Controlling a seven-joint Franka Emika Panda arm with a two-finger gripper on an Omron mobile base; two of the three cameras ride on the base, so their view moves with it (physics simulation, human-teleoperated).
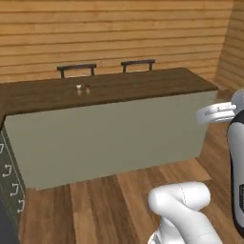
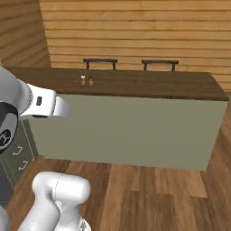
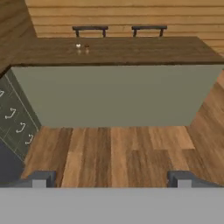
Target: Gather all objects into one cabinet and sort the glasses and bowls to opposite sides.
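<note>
Two small shakers (image 1: 83, 89), one pale and one brown, are standing side by side on the dark wood top of the island counter (image 1: 109, 88), nr its far edge, towards the left end as seen from the base. Same pair is showing in right base view (image 2: 86, 80) and hand view (image 3: 82, 48). Counter has plain olive-grey front panel (image 3: 113, 94); w/ two dark chair backs (image 1: 106, 67) rising behind far edge, against the horizontal plank wall (image 2: 135, 31).

Gripper (image 3: 112, 179) is facing counter front from above the wood floor (image 3: 118, 153), well apart from it; finger tips (image 3: 40, 179) are sitting wide apart at bottom of hand view, jaws spread, nothing btwn them.

Base cabinet drawers w/ pale curved handles (image 3: 17, 122) are running along left side, at right angle to the counter's left end.

Glasses, bowls, wall cabinet: can't tell where they are from these views.
</note>
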